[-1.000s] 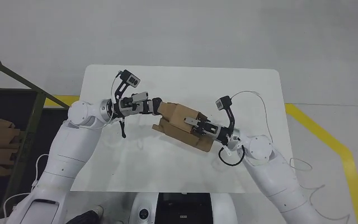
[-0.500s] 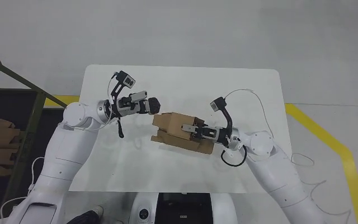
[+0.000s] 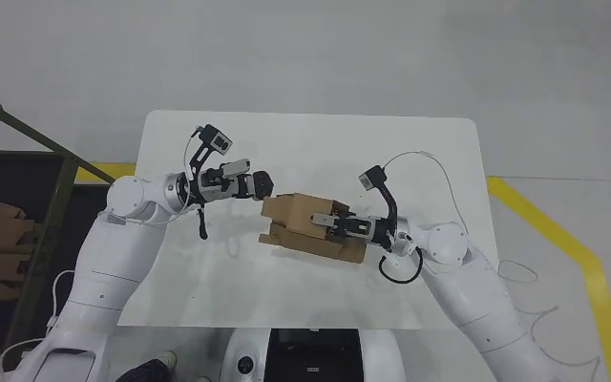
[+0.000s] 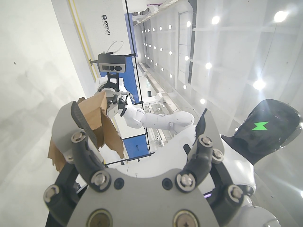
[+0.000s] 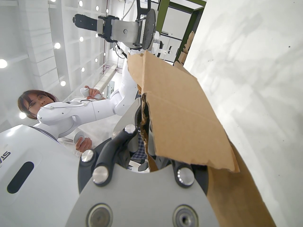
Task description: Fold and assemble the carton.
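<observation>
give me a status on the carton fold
Left gripper open at carton end. Right gripper shut on a carton panel. Carton lying on table, flaps loose.

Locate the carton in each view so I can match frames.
Top: carton mid-table, between left gripper and right gripper.
Left wrist: carton just behind one finger of the open left gripper.
Right wrist: carton close up, held by the right gripper.
Shared landmark: white table.
</observation>
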Robot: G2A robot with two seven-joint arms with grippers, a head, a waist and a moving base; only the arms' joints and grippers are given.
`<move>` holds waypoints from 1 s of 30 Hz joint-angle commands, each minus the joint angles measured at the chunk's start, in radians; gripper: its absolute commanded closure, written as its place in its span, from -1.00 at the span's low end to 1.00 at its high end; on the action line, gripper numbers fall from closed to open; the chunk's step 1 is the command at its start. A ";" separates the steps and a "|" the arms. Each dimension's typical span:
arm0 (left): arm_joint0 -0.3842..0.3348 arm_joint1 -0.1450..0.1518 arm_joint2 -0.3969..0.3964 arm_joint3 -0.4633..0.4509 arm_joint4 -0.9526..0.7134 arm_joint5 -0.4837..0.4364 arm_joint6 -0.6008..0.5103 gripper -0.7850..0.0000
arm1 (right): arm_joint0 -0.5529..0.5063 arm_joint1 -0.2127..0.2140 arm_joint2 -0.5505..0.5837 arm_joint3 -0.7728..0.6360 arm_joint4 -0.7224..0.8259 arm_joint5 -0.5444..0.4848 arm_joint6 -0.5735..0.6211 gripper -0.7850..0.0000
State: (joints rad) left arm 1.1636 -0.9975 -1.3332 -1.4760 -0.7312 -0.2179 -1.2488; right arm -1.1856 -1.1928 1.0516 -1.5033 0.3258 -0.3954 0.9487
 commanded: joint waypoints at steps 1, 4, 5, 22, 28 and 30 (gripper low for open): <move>0.008 0.001 -0.002 -0.010 0.009 0.003 0.006 -1.00 | 0.008 0.003 0.010 0.010 -0.001 0.005 0.016 1.00; 0.013 0.003 -0.012 -0.020 0.019 0.011 0.004 -1.00 | 0.034 0.006 0.025 0.037 0.010 0.005 0.053 1.00; 0.015 0.004 -0.018 -0.024 0.022 0.014 0.002 -1.00 | 0.044 0.006 0.028 0.047 0.019 0.001 0.064 1.00; -0.022 -0.007 0.039 -0.052 0.021 0.004 -0.028 -1.00 | 0.171 -0.015 -0.028 0.163 0.065 -0.050 0.096 1.00; -0.070 -0.010 0.057 -0.036 0.060 -0.005 -0.041 -1.00 | 0.178 -0.015 -0.035 0.165 0.071 -0.044 0.127 1.00; -0.082 -0.012 0.060 -0.031 0.060 -0.009 -0.039 -1.00 | 0.177 -0.014 -0.036 0.161 0.075 -0.041 0.138 1.00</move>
State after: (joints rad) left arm 1.0863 -1.0087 -1.2740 -1.5089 -0.6714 -0.2248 -1.2893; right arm -1.0080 -1.2075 1.0160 -1.3403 0.3983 -0.4376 1.0826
